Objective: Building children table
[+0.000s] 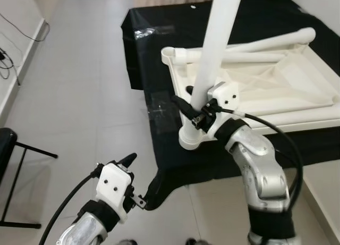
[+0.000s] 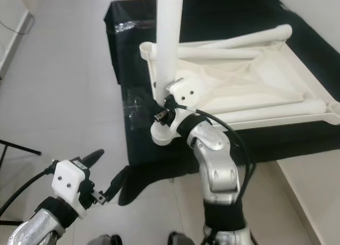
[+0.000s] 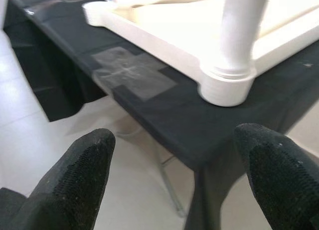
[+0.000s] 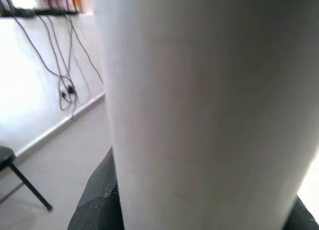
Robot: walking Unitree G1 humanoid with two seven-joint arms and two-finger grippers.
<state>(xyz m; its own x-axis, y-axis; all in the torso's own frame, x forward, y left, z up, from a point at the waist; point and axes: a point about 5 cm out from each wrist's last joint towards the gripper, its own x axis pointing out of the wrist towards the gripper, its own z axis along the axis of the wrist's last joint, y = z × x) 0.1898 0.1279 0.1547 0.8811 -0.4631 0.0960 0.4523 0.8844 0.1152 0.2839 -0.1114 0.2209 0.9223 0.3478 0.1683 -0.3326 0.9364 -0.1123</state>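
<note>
One white leg (image 1: 215,43) is held near its base by the right gripper (image 1: 197,113), fingers closed around the tube just above the corner socket (image 1: 192,138) of the upturned tabletop (image 1: 276,91). Leg axis stands near vertical, foot seated in or at the socket mouth; full seating cannot be told. Socket lies directly below the grip, so the coming push is judged to run straight down along the tube.

Left gripper (image 1: 130,184) is held low over the floor, well apart from the tabletop, fingers spread and empty; in the left wrist view the socket is seen ahead toward the upper right. Right arm is clearly nearer.

Three more legs (image 1: 265,45) are lying flat across the tabletop's underside. Parts look like smooth matte white plastic: round tubes, cylindrical collar sockets, rimmed underside. Tabletop rests on a black cloth (image 1: 159,48) over a bench, with a clear tape patch (image 3: 132,73) beside the corner.
</note>
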